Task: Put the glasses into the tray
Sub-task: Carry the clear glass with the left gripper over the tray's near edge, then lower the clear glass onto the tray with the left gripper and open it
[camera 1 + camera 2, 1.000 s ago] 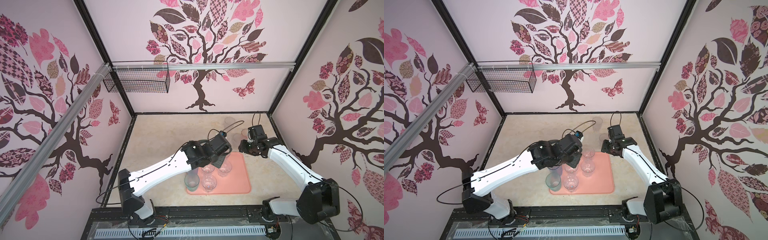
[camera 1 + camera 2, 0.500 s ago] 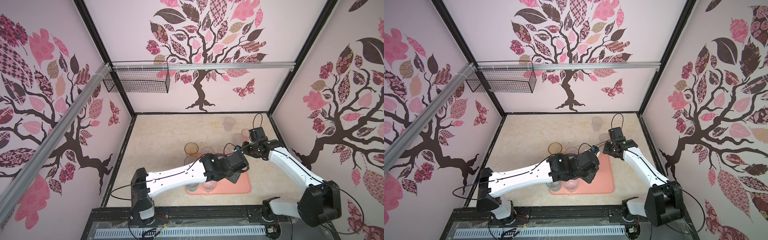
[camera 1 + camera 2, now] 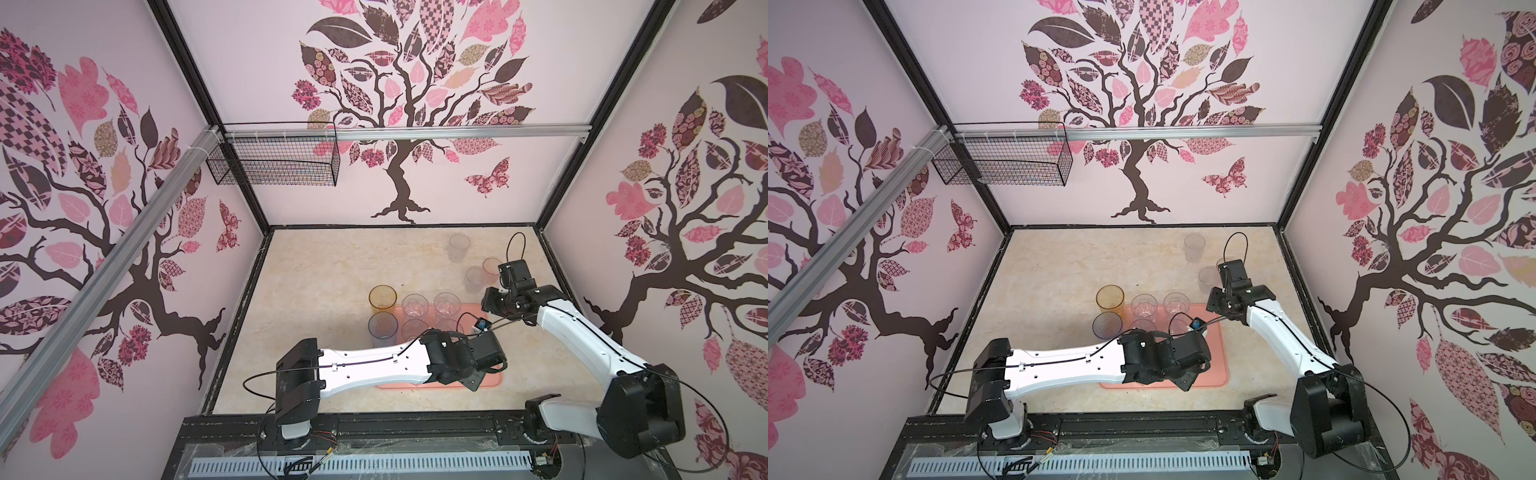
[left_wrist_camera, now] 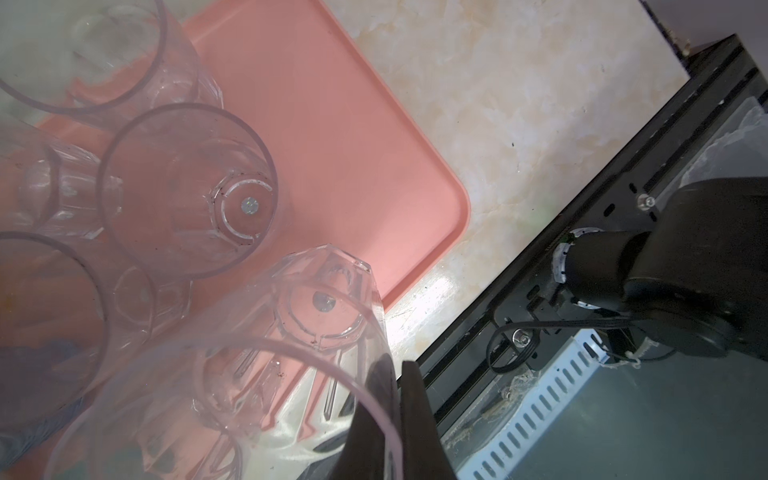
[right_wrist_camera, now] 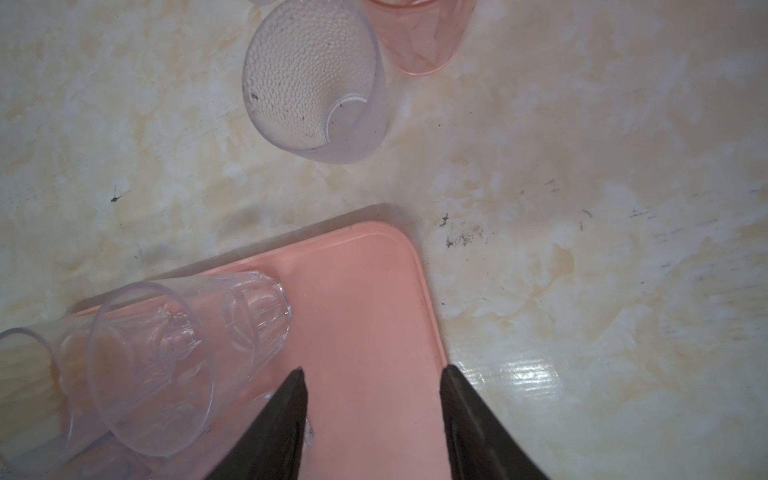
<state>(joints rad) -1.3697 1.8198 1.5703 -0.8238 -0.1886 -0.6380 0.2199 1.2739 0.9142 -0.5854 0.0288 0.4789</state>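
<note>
- Left gripper [image 4: 394,368]: pinched shut on the wall of the held glass [image 4: 324,291], one finger inside the rim and one outside. The glass is clear and faceted, and hangs over the near edge of the tray [image 4: 353,145] (base looks not yet down).
- Tray, middle: four clear glasses [image 3: 414,305] stand upright in two rows in a top view. The left arm [image 3: 374,370] hides the near part, so the count may be short.
- Blue-grey glass [image 3: 382,328]: at the tray's left edge. Whether it is inside or on the rim, I cannot tell.
- Amber glass [image 3: 382,296]: at the far left corner, seemingly just off the tray on the table [image 3: 324,270].
- Right gripper [image 5: 372,374]: jaws half apart with nothing between them, over the tray's far right corner.
- Beyond that corner, on the table: dimpled glass [image 5: 311,83] and pink glass [image 5: 419,37], just beside each other.
- Farthest: far glass [image 3: 459,245], alone and well apart from the rest.
- Judgement: roughly half done. Left to do: set down the held one, then bring in three or four off-tray glasses (amber uncertain). The tray's right side is bare, so there is room enough.
</note>
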